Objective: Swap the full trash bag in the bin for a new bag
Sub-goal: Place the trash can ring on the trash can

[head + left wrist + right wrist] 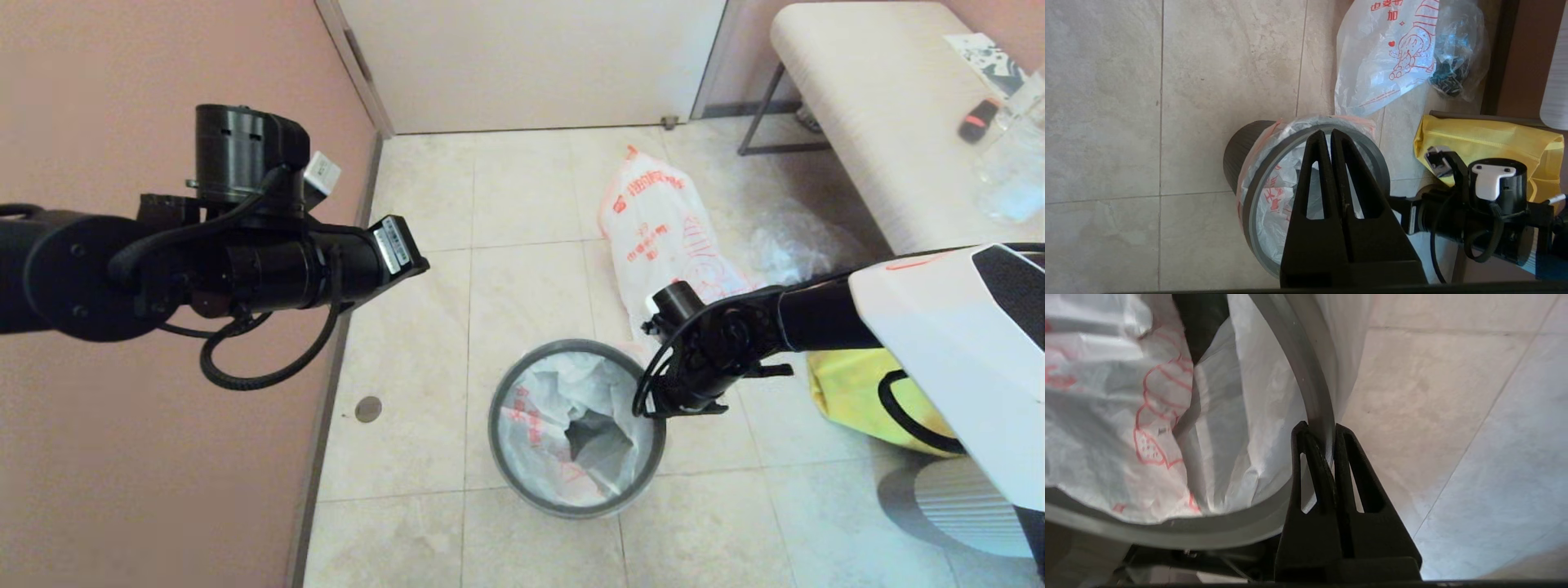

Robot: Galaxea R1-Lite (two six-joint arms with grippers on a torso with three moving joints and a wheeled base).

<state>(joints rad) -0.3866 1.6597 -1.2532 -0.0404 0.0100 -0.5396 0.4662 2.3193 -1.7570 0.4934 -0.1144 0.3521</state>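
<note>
The black bin [1241,147] stands on the tiled floor. The thin new bag [563,416] lines its inside, and its edge folds out over the top under the dark grey hoop rim [522,482]. My right gripper [1318,428] is shut on the hoop rim [1306,375] at the bin's right side, one finger inside the ring and one outside. The full trash bag [661,237] lies on the floor just behind the bin. My left gripper [1328,132] hangs high above the bin, shut and holding nothing; the left arm [245,261] is raised at the left.
A yellow fabric tote [857,392] sits right of the bin, under my right arm. A clear plastic bag with dark items [1453,61] lies beside the full bag. A padded bench [865,106] stands at the back right, and a pink wall runs along the left.
</note>
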